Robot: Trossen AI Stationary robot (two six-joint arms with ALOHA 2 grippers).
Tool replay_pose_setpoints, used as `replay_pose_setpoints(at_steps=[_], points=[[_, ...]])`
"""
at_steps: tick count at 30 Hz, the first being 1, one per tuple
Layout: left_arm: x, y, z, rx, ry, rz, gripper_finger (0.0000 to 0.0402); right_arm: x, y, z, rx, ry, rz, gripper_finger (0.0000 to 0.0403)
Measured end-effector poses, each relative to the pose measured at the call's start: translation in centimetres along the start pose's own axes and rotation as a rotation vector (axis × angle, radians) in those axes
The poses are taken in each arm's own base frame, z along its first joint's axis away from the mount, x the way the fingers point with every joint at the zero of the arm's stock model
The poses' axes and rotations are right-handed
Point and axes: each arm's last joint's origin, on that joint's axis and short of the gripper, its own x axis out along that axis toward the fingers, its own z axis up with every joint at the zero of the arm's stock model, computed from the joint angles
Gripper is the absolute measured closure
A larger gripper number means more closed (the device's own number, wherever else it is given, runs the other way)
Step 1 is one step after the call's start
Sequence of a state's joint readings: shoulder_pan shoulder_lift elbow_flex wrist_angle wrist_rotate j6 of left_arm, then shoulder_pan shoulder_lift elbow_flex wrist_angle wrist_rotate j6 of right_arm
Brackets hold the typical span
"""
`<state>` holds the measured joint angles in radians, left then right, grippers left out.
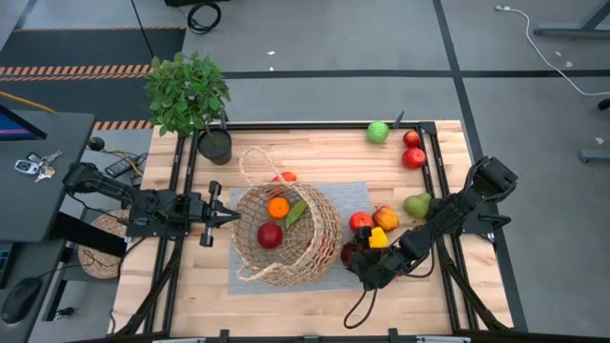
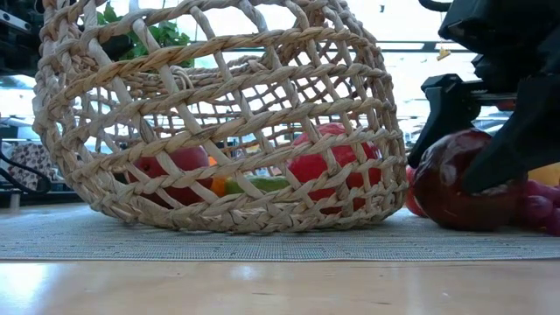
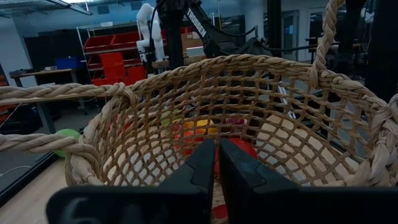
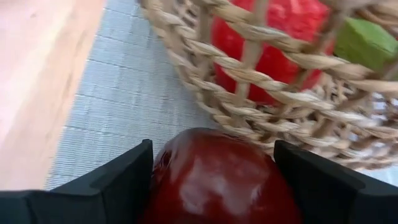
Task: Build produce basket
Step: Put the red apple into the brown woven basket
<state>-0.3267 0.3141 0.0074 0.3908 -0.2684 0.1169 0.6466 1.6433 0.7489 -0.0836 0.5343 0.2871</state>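
Observation:
The wicker basket [image 1: 286, 233] lies tipped on a grey mat [image 1: 338, 191], its mouth toward the table's left. An orange [image 1: 278, 207], a red apple [image 1: 270, 234] and a green piece [image 1: 296, 212] lie inside it. My left gripper [image 1: 229, 217] is shut and level at the basket's left rim, pointing into the mouth [image 3: 217, 155]. My right gripper [image 1: 360, 257] is at the basket's right, shut on a dark red apple [image 2: 464, 179]. A yellow piece [image 1: 378, 238], another red apple [image 1: 360, 221] and an orange-red fruit [image 1: 385, 218] lie close by. My left gripper's shut fingers [image 3: 205, 168] hide the basket's near rim, so I cannot tell whether they touch it. My right gripper has the dark red apple's two sides [image 4: 168, 180] between its two fingers [image 4: 124, 180]. It comes slanting down from the table's right. The apple's underside [image 2: 468, 223] rests on the mat, next to the basket's wall.
A green pear [image 1: 416, 205], two red apples [image 1: 413, 152] and a green apple [image 1: 378, 131] lie toward the far right. A potted plant [image 1: 191, 95] stands at the far left corner. Purple grapes [image 2: 538, 206] lie just right of the dark red apple.

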Motion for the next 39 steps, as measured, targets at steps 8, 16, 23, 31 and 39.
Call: replay_pose_setpoints(at_steps=[8,16,23,31,39], points=[[0.0,0.0,0.0,0.000,0.000,0.001,0.0366,-0.6,0.2,1.5,-0.046,0.039,0.013,0.0075],[0.0,0.0,0.0,0.000,0.000,0.000,0.0374,-1.9,0.1,3.9,-0.081,0.044,-0.002,0.0076],[0.0,0.0,0.0,0.000,0.001,0.000,0.0366,-5.7,-1.3,7.7,-0.080,-0.046,-0.029,0.0076],[0.0,0.0,0.0,0.000,0.000,0.000,0.0373,-9.7,-3.3,10.8,-0.080,-0.209,-0.061,0.0076],[0.0,0.0,0.0,0.000,0.000,0.000,0.0366,-10.7,-5.6,11.4,-0.066,-0.249,-0.172,0.0076]])
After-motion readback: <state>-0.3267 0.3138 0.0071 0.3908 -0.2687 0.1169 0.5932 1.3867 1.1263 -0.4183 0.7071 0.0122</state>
